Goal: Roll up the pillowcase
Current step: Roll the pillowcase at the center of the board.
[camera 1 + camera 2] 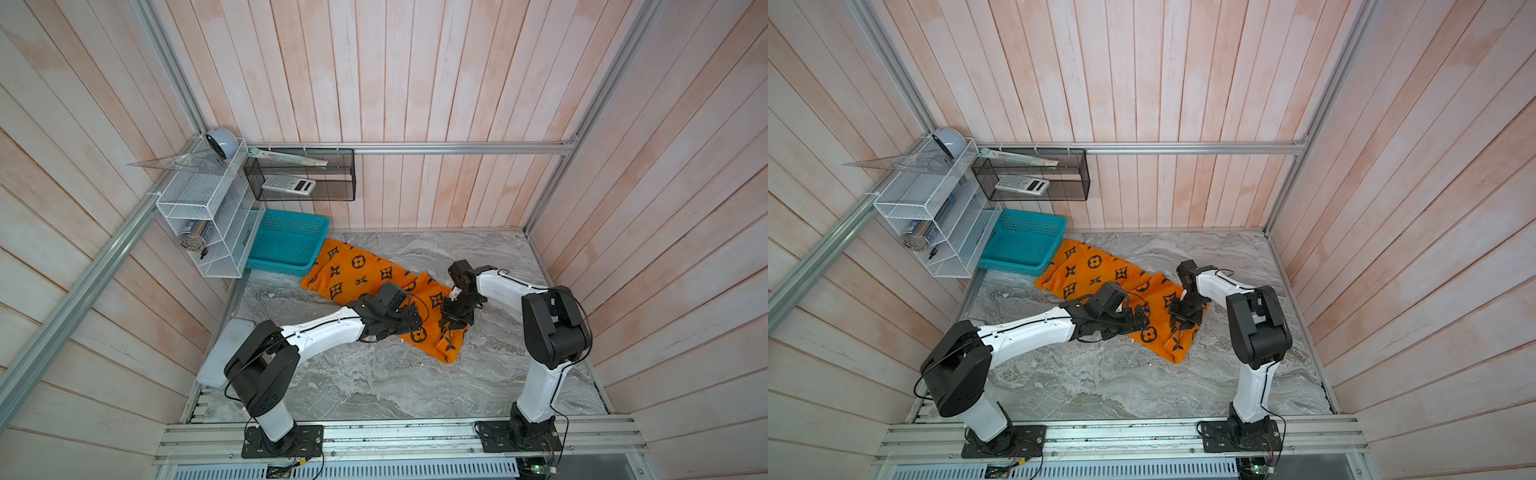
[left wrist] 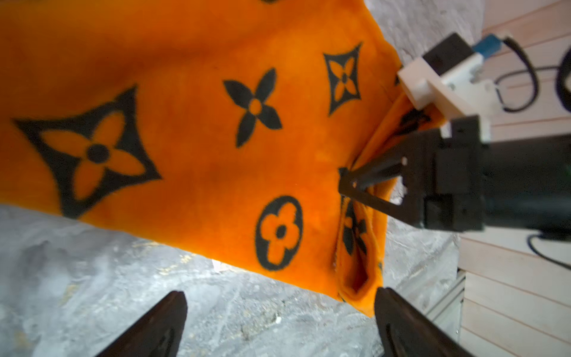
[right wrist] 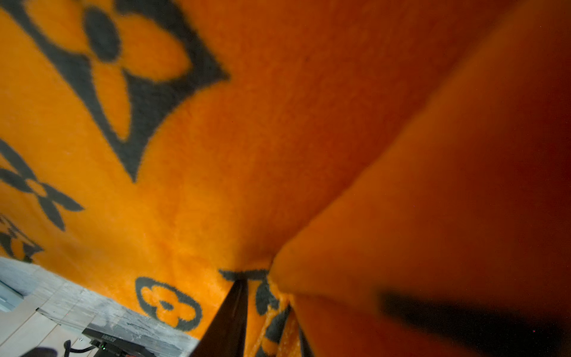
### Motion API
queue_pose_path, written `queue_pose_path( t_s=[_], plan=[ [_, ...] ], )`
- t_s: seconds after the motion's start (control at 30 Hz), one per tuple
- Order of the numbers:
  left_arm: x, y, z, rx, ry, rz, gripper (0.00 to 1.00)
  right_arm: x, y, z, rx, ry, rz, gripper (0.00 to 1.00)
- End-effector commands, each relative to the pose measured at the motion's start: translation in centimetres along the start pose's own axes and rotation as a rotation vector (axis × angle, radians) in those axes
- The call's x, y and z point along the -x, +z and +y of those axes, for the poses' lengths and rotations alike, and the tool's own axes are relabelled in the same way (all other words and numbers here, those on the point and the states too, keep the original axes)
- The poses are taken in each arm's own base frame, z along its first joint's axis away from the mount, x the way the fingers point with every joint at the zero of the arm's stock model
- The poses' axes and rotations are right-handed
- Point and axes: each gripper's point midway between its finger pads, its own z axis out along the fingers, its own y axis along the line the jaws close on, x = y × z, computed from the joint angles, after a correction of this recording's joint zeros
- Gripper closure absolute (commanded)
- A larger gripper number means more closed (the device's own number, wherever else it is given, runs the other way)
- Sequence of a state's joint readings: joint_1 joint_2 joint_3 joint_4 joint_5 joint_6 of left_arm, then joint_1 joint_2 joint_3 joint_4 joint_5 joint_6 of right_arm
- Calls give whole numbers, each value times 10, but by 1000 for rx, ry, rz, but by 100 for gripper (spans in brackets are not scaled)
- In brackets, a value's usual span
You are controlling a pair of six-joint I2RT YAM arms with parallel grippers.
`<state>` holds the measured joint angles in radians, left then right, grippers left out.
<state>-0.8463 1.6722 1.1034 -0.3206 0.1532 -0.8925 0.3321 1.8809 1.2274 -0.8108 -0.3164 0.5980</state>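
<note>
Orange fleece, the pillowcase (image 2: 197, 129) lies flat on the marble tabletop (image 1: 374, 382) just beyond the left fingers (image 2: 278, 321), which are spread wide and empty. Farther off, the right fingers (image 2: 355, 185) pinch its folded edge; how firmly, I cannot tell. Soft, light and floppy, it is best taken at that fold.

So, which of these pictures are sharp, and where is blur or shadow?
Both top views are sharp and evenly lit; in the left wrist view the pillowcase is softly blurred; in the right wrist view one fabric fold lies dark and unfocused.
</note>
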Motion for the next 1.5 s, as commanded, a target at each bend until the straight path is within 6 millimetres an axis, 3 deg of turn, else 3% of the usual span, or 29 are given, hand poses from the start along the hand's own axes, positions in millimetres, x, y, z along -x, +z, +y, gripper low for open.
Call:
queue_pose_path(
  t_s=[0.0, 0.33, 0.43, 0.67, 0.93, 1.03, 1.1, 1.27, 1.33, 1.47],
  plan=[
    [-5, -3, -31, -90, 70, -17, 0, -4, 0, -14, -19, 34, 3, 65],
    [-53, 52, -67, -63, 187, 81, 4, 0, 6, -14, 14, 87, 1, 64],
    [-55, 62, -50, 42, 176, 67, 5, 2, 5, -16, 16, 98, -4, 64],
    [-43, 64, -3, 259, 133, -27, 11, 2, -4, -15, 65, 116, -28, 64],
    [-50, 92, -9, 232, 131, 17, 11, -4, -14, -1, 154, 109, -20, 64],
    [-57, 95, -2, 252, 137, 42, 13, -4, -32, 4, 195, 107, -49, 64],
    [-61, 93, 9, 284, 137, 54, 17, -1, -57, 5, 226, 103, -99, 63],
    [-70, 82, 31, 337, 150, 74, 21, 4, -107, -15, 275, 114, -212, 56],
    [-73, 80, 36, 344, 150, 83, 23, 3, -107, -33, 260, 152, -219, 54],
    [-76, 79, 39, 360, 159, 98, 24, -10, -82, -58, 238, 196, -143, 54]
  ],
)
